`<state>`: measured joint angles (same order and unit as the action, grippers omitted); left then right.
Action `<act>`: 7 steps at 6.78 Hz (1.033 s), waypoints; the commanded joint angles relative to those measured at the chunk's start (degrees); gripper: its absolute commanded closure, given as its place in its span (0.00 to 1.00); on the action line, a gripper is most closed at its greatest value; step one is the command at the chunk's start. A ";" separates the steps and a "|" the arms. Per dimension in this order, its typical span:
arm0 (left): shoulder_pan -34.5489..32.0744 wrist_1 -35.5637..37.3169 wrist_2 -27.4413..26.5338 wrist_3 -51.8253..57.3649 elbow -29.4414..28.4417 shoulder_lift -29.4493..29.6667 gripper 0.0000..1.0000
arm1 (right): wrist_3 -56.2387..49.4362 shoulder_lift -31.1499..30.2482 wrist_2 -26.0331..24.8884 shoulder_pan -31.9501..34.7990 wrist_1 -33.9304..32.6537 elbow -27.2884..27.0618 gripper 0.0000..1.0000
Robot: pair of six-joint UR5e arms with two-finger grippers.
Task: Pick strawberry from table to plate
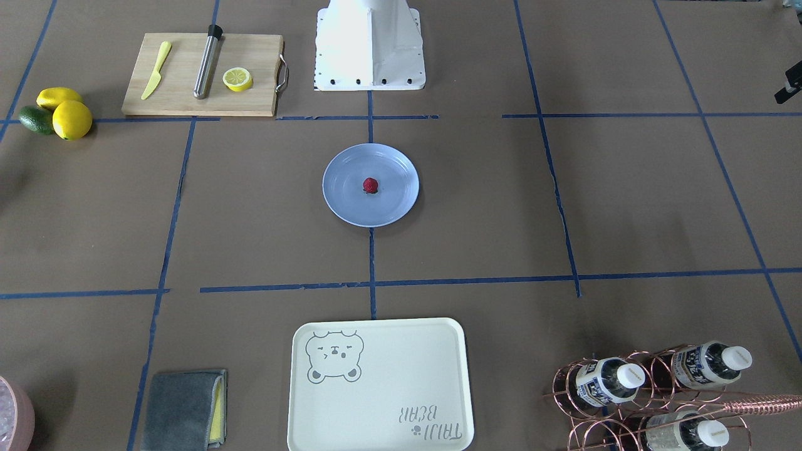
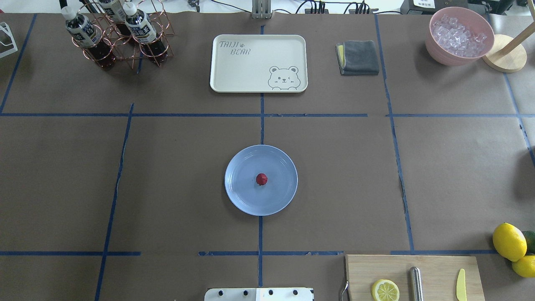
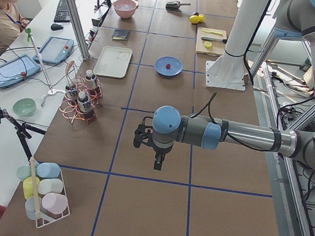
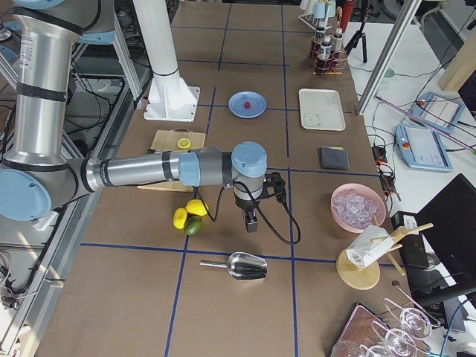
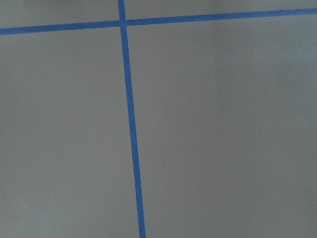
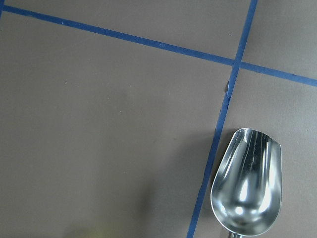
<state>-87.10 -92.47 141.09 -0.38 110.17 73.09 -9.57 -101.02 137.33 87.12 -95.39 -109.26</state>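
- The strawberry (image 2: 261,179) lies at the centre of the plate (image 2: 242,196) on the bench (image 2: 167,188).
- The left fingers (image 3: 158,162) and right fingers (image 4: 251,222) hang well apart from the plate; released or clenched cannot be told.

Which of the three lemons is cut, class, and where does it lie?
The lemon half lying cut face up on the wooden cutting board, beside the metal rod. The two whole lemons sit off the board, by the avocado.
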 commanded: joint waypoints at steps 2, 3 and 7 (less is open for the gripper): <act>0.00 0.45 -0.38 -0.06 -1.02 3.63 0.00 | 0.43 -0.32 -0.13 -0.02 0.03 0.18 0.00; -0.09 0.36 -0.38 0.03 -2.06 3.55 0.00 | 0.43 -0.06 -0.13 -0.02 0.03 0.27 0.00; -0.79 0.62 -2.05 3.89 -2.85 2.50 0.00 | 0.43 0.21 -0.13 -0.11 0.12 0.54 0.00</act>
<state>-87.76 -91.98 139.17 2.32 108.02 75.88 -9.14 -100.86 137.19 87.03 -95.34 -108.58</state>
